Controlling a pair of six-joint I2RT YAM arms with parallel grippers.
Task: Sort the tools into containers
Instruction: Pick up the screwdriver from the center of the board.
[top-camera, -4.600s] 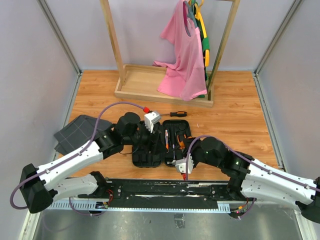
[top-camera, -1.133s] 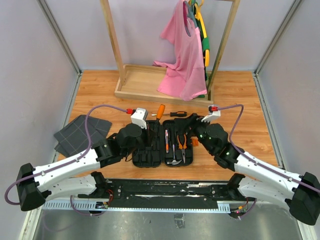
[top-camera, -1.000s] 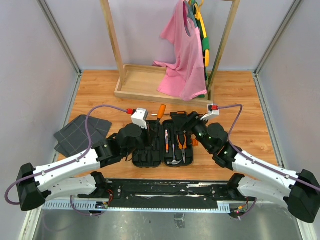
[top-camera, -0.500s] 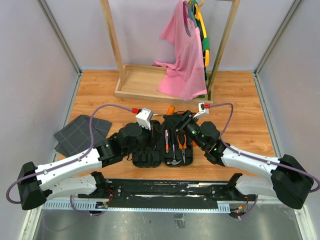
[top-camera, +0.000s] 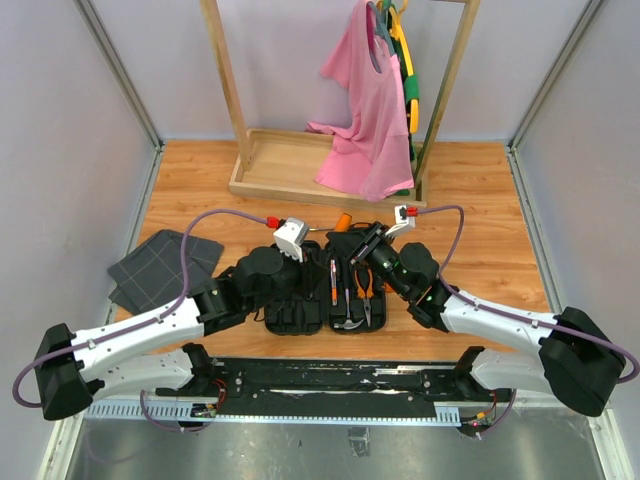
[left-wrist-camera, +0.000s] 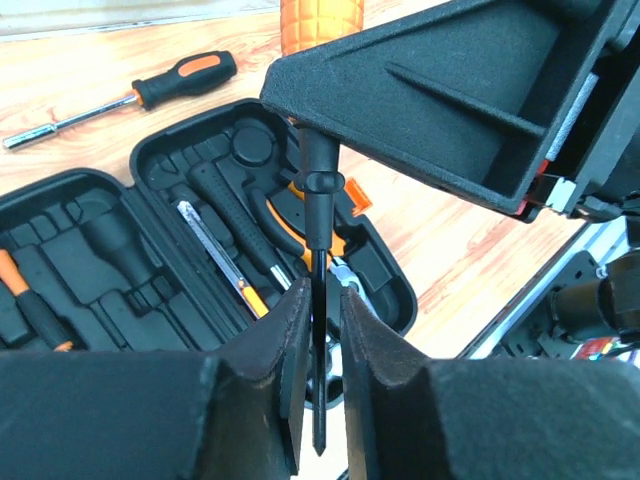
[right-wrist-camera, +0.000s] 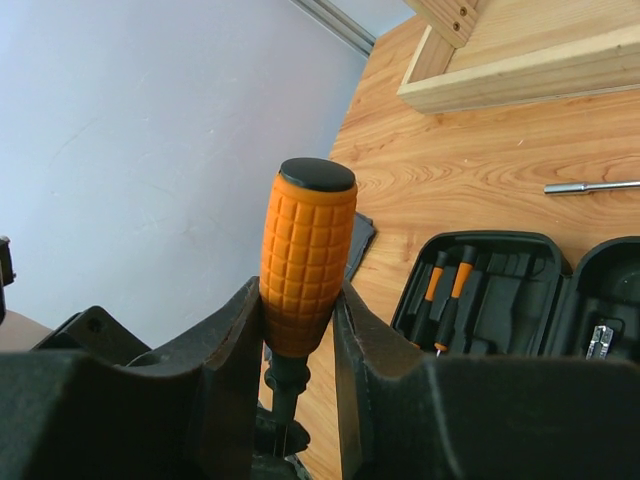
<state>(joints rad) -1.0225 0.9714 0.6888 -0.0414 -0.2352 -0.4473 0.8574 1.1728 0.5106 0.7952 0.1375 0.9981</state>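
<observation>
An orange-handled screwdriver (top-camera: 343, 221) hangs above the open black tool case (top-camera: 300, 322). My right gripper (right-wrist-camera: 299, 292) is shut on its gridded orange handle (right-wrist-camera: 305, 250). My left gripper (left-wrist-camera: 322, 312) sits lower on the black shaft (left-wrist-camera: 316, 200), jaws slightly parted with a thin gap beside the shaft. In the top view the left gripper (top-camera: 318, 248) and right gripper (top-camera: 353, 234) meet over the case's far edge. Pliers (top-camera: 366, 283) and a hammer (top-camera: 348, 318) lie in the case's right half. Two small screwdrivers (right-wrist-camera: 445, 290) lie in its other half. A black-and-orange screwdriver (left-wrist-camera: 130, 95) lies loose on the floor beyond the case.
A wooden rack base (top-camera: 300, 165) with a pink shirt (top-camera: 365, 120) hanging over it stands behind the case. Dark grey grid fabric (top-camera: 160, 265) lies at the left. The arms' metal mounting rail (top-camera: 320, 385) runs along the near edge.
The right gripper swung left to the screwdriver's handle and closed on it. The left gripper's jaws eased apart on the shaft. The handle shifted a little to the right.
</observation>
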